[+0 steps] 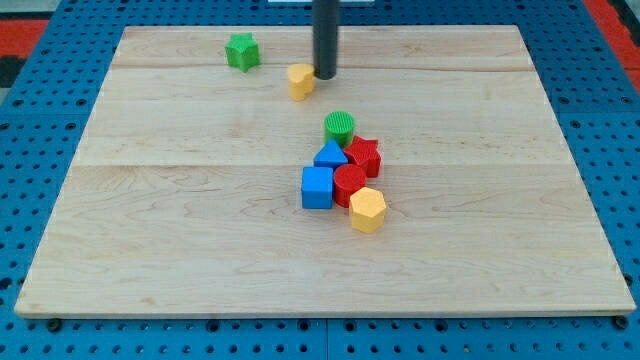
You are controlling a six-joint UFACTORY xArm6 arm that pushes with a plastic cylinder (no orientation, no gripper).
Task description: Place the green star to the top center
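The green star lies near the view's top, left of centre, on the wooden board. My tip stands at the top centre, well to the right of the green star. It touches or nearly touches the right side of a yellow heart-like block. The rod runs straight up out of the view.
A cluster sits at the board's middle: a green cylinder, a red star, a blue triangle, a blue cube, a red cylinder and a yellow hexagon. Blue pegboard surrounds the board.
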